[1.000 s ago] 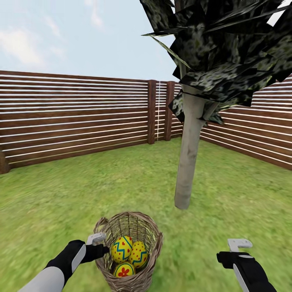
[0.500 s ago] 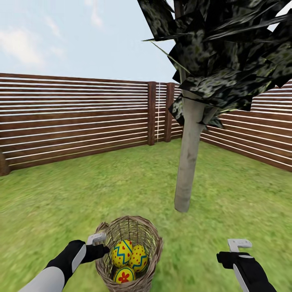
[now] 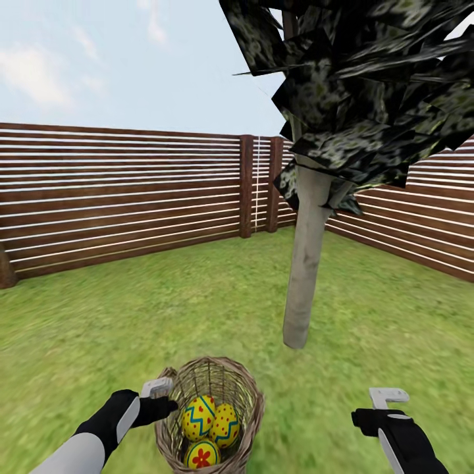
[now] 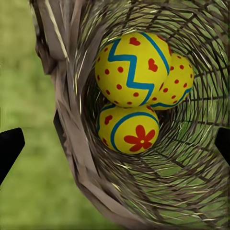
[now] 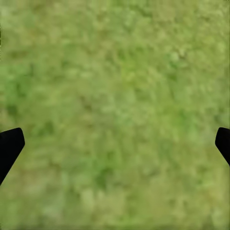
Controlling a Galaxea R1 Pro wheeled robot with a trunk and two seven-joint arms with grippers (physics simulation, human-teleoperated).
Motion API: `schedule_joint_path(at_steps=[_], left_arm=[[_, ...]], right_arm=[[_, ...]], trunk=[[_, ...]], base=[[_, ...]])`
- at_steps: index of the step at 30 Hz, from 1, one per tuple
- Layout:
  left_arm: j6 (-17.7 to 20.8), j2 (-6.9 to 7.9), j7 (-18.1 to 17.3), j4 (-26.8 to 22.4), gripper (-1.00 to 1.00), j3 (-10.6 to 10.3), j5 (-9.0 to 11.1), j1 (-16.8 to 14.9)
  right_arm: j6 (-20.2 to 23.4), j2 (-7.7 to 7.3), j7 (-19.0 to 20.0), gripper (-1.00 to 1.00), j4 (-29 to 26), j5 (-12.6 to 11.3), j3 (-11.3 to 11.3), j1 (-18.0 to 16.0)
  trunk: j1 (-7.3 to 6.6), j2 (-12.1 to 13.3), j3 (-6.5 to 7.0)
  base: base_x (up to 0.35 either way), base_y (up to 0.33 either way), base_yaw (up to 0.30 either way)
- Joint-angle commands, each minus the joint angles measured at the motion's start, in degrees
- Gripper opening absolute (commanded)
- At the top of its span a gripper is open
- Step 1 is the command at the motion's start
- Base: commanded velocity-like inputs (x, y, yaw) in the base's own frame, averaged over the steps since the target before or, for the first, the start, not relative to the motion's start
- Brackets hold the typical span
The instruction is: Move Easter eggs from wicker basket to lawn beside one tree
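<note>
— so where do the three easter eggs (image 3: 209, 428) lie now?
— all three sit deep in the wicker basket (image 3: 247, 401), which stands on the lawn (image 3: 131, 316) near the tree (image 3: 304, 263).
— which arm is nearer?
— the left gripper (image 3: 158, 388). it hangs just beside the basket rim, with its fingers spread wide and nothing between them. the eggs lie below it and a little to its right, so it would need to go down and inward.
— and the right gripper (image 3: 388, 397)?
— it is also spread and holds nothing, well apart from the basket, over bare grass.
</note>
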Motion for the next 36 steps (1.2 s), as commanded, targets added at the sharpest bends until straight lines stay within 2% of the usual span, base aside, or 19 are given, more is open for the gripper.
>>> schedule_joint_path(at_steps=[1,9,15,25,36], left_arm=[[0.4,-0.02,0.0,-0.1,1.0,0.3,0.5,0.0],[0.4,-0.02,0.0,-0.1,1.0,0.3,0.5,0.0],[0.4,-0.56,0.0,-0.1,1.0,0.3,0.5,0.0],[0.4,-0.68,0.0,-0.1,1.0,0.2,0.5,0.0],[0.6,-0.75,-0.2,-0.1,1.0,0.2,0.5,0.0]], right_arm=[[0.3,-0.02,-0.2,1.0,-0.1,-0.1,0.0,0.0],[0.3,-0.02,-0.2,1.0,-0.1,-0.1,0.0,-0.1],[0.3,0.04,-0.2,1.0,-0.1,-0.1,0.1,0.0],[0.3,-0.01,-0.2,1.0,-0.1,-0.1,0.1,0.0],[0.3,-0.02,-0.2,1.0,0.7,-0.1,0.0,0.0]], trunk=[[-0.23,0.4,0.12],[-1.99,3.6,1.56],[-3.31,6.0,2.64],[-3.31,6.0,2.64],[-3.31,6.0,2.64]], base=[[0.0,0.0,0.0],[0.0,0.0,0.0],[0.0,0.0,0.0],[0.006,-0.014,0.0],[0.162,-0.251,0.0]])
